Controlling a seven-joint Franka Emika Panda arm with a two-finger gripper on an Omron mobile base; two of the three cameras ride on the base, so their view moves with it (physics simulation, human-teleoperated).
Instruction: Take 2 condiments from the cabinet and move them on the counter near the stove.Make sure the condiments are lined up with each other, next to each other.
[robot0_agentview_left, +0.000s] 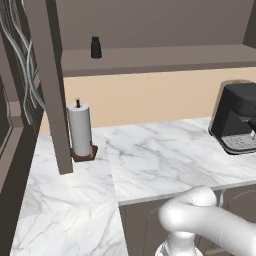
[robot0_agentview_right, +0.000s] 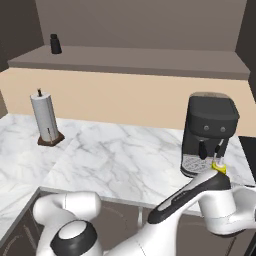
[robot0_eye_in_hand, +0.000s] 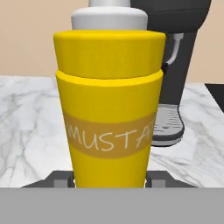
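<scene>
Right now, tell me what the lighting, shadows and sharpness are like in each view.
Left base view: flat, even light, faint shadow by the paper-towel roll, no glare. Right base view: equally soft, coffee machine slightly coarse. Hand view: the mustard bottle is close-up and evenly lit, label edges a little blurred.

White arm (robot0_agentview_right: 200, 197) (dark joints), rounded.

Yellow mustard bottle (robot0_eye_in_hand: 109, 109) (tan label), grey-veined white counter (robot0_agentview_left: 165, 160).
</scene>
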